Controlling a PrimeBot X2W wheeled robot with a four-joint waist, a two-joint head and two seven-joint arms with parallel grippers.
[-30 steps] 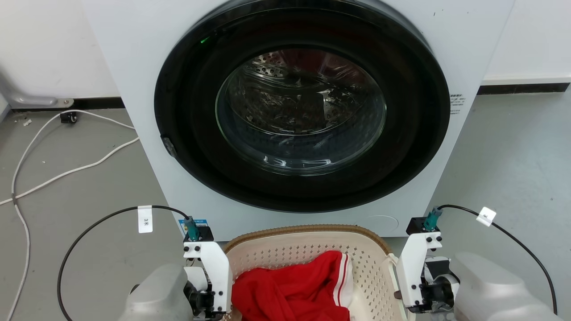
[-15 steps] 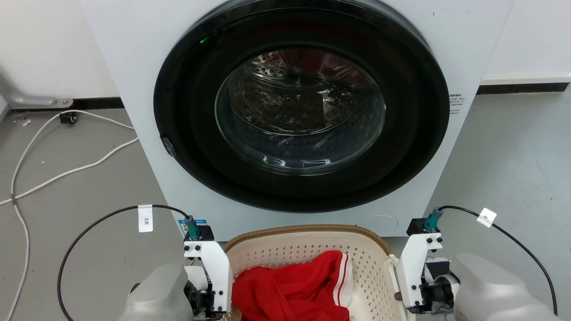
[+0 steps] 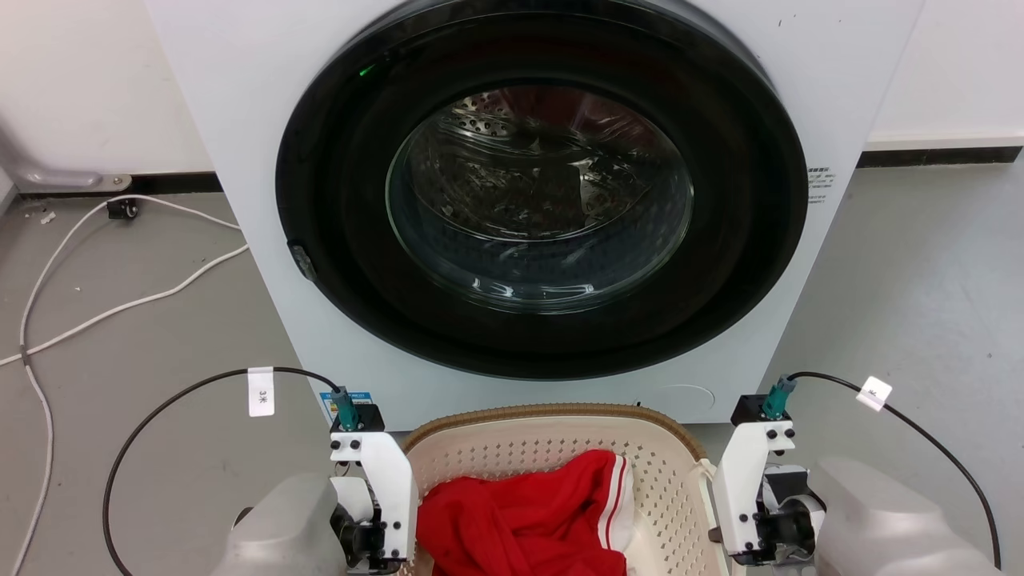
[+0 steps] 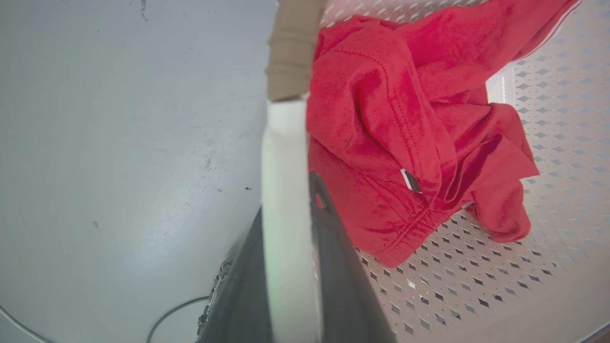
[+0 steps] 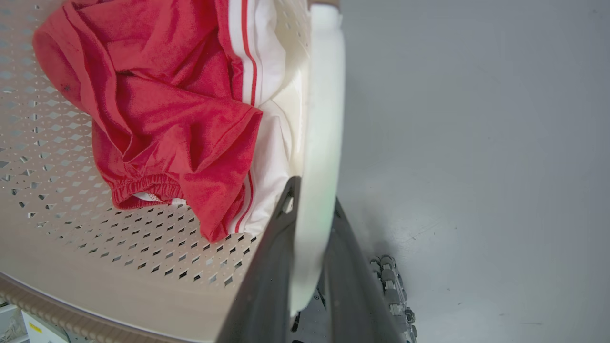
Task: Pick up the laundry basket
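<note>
Gripping the laundry basket (image 3: 512,450) | left gripper (image 4: 286,200), right gripper (image 5: 314,195) each clamp a side handle (image 4: 283,143) | so we lift level

Head looks forward-down; close wrist views share the laundry basket (image 3: 544,414).

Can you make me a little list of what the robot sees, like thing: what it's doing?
basket: on the robot's side of the washer, between both grippers
in basket: red cloth with white stripes
left gripper: closed on the left handle
right gripper: closed on the right handle
washer door: shut
floor: grey, with a white cable on the left
lifted yet: cannot tell
</note>
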